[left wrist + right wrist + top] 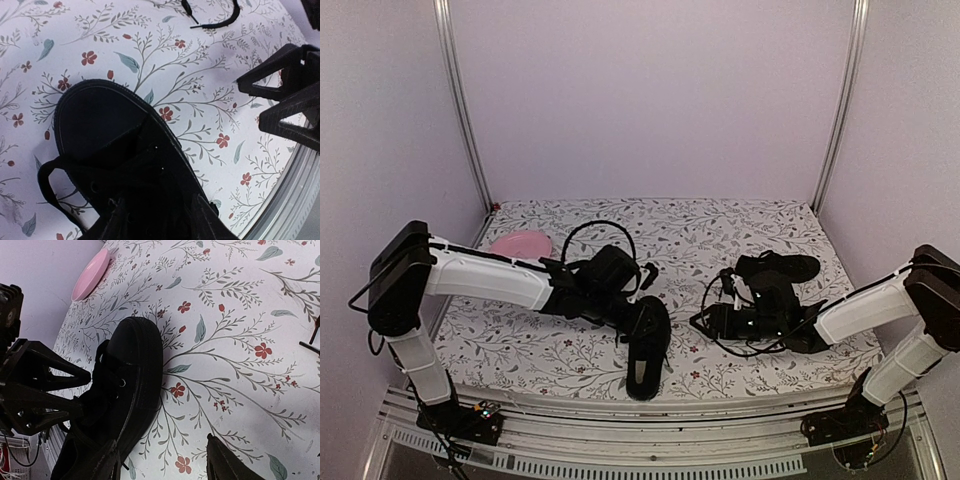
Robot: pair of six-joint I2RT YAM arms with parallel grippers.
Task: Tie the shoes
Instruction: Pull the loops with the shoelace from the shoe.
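One black shoe (648, 350) lies near the table's front edge, toe pointing back. My left gripper (625, 315) hangs right over its laced upper (125, 150). Its fingers (92, 220) stand apart on either side of the eyelets, with nothing clearly pinched. A lace loop (47, 182) sticks out to the shoe's left. My right gripper (162, 462) is open just right of this shoe (127, 385), over bare cloth, with one finger beside the sole. The other shoe (775, 272) lies at the back right, behind the right arm, with loose laces around it.
A pink plate (520, 243) sits at the back left, also seen in the right wrist view (91, 274). A loose lace end (215, 22) lies on the flowered cloth beyond the near shoe. The two grippers face each other closely across the shoe. The metal table edge (295, 200) runs close by.
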